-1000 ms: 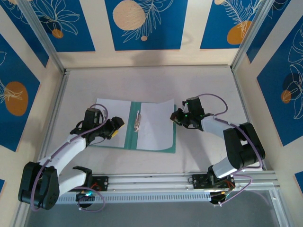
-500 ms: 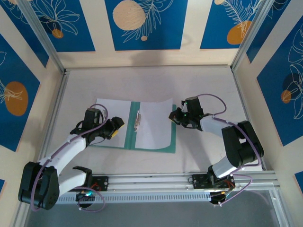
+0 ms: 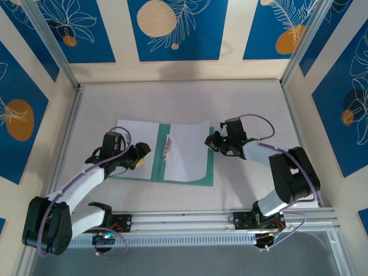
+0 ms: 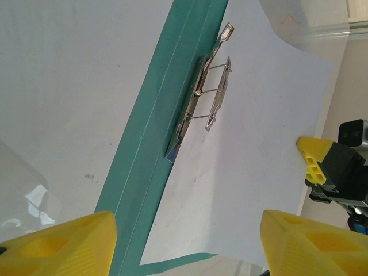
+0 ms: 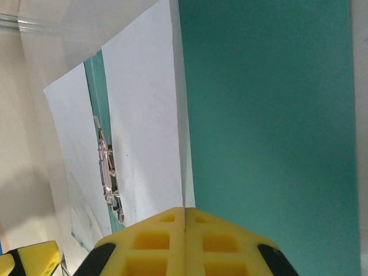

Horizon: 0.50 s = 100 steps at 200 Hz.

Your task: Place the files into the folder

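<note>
The folder (image 3: 161, 164) is lying open in the middle of the table (image 3: 172, 98), a file on each half. The right file (image 3: 187, 152) is being pinched at its 3 o'clock edge by the closed right gripper (image 3: 212, 142). The left gripper (image 3: 142, 154) is being held wide over the left file (image 3: 131, 135), on the folder's 9 o'clock side.
</note>
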Available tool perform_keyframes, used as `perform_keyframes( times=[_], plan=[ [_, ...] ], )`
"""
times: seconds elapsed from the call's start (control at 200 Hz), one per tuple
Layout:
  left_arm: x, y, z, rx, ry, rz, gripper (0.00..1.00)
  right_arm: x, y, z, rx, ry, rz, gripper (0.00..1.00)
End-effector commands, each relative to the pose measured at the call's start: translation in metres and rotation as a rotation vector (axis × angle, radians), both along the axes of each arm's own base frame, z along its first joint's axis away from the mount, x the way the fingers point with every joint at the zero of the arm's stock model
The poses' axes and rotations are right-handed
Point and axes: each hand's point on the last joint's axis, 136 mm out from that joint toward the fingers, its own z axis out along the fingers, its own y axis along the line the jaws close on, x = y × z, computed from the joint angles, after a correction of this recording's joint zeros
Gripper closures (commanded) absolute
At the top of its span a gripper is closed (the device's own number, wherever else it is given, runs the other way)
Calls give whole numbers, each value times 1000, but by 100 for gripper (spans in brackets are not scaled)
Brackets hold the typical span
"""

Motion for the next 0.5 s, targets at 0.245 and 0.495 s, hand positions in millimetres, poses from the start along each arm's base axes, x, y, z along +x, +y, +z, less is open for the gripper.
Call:
perform_keyframes(
  times=[0.245, 0.495],
  plan=[
    [-3, 2, -5, -21, 25, 8, 33, -8, 5, -7, 0, 19, 27, 95],
    [-4, 1, -7, -21, 27, 4, 33, -9, 4, -3, -21, 18, 38, 72]
  ],
)
